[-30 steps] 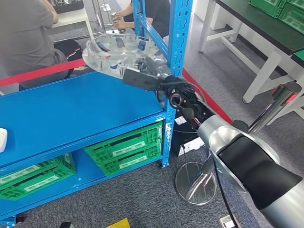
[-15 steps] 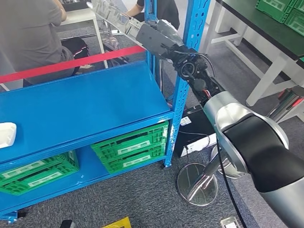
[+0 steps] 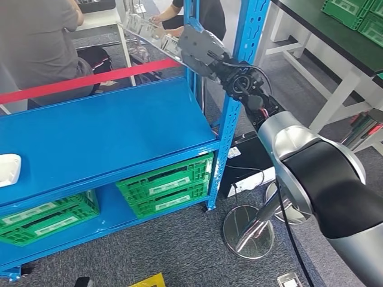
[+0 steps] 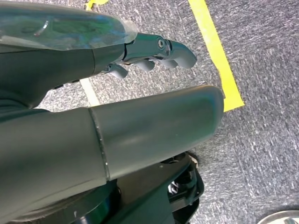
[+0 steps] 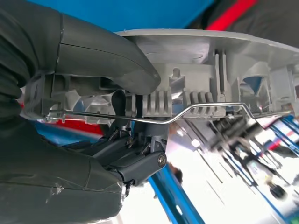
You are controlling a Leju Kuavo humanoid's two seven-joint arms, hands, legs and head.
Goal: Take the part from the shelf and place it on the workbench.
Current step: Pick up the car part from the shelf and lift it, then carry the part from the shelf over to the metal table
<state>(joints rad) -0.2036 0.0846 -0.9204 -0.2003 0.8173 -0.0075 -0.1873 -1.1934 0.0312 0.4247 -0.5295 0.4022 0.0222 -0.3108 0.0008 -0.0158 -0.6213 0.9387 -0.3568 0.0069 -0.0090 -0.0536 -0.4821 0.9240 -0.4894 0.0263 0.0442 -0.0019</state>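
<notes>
Fingers (image 5: 141, 163) of the right hand (image 3: 198, 48) clamp the grey part (image 5: 211, 60) above the blue shelf (image 3: 103, 131) (grey carpet (image 3: 181, 251) below).

Grey carpet (image 3: 190, 239) covers the floor under my right hand (image 3: 198, 45), with a strip of yellow floor tape (image 4: 215, 51) near my left hand (image 4: 155, 46). Directly below my right hand is a blue shelf board (image 3: 103, 137), and the blue perforated upright (image 3: 242, 54) of the rack runs just beside my wrist. Lower down sit green crates (image 3: 164, 185) on the bottom shelf. A red barrier strip (image 3: 90, 81) crosses behind the shelf, and a person in a grey top (image 3: 36, 42) sits past it. Off to the right of my hand there's a white-legged table with a dark green top (image 3: 330, 36). A chrome round post base (image 3: 247, 230) stands on the carpet below my arm.
</notes>
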